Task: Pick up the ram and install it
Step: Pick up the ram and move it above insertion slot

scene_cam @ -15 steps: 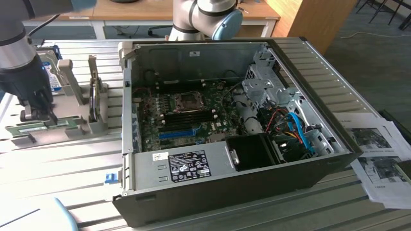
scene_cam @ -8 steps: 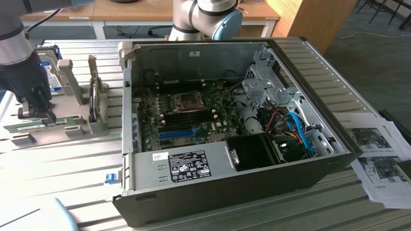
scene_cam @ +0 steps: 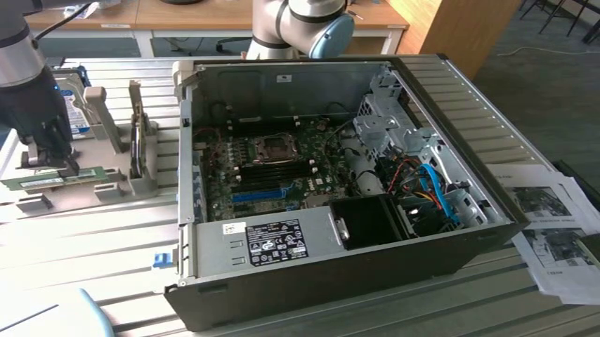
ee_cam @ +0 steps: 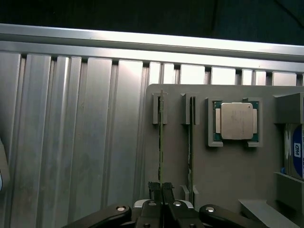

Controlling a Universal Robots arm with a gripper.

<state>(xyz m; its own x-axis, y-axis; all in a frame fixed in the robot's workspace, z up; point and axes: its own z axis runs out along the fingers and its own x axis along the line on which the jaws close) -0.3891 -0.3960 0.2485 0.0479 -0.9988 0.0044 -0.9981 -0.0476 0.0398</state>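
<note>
The ram (ee_cam: 161, 137) is a thin green stick seen edge-on, standing in a slot of the grey holder (ee_cam: 223, 166). My gripper (ee_cam: 161, 189) is above its near end with both dark fingers pressed together on its edge. In the exterior view the ram (scene_cam: 49, 179) lies lengthwise in the holder (scene_cam: 103, 186) at the exterior view's left, with my gripper (scene_cam: 47, 163) down on it. The open computer case (scene_cam: 328, 189) stands at the centre with its motherboard (scene_cam: 272, 172) exposed.
A second green stick (ee_cam: 191, 142) stands in the neighbouring slot. A square silver processor (ee_cam: 236, 121) sits in its own recess, and a hard drive (scene_cam: 70, 105) stands upright in the holder. Printed papers (scene_cam: 553, 225) lie at the exterior view's right. The table (ee_cam: 71, 142) is ribbed metal.
</note>
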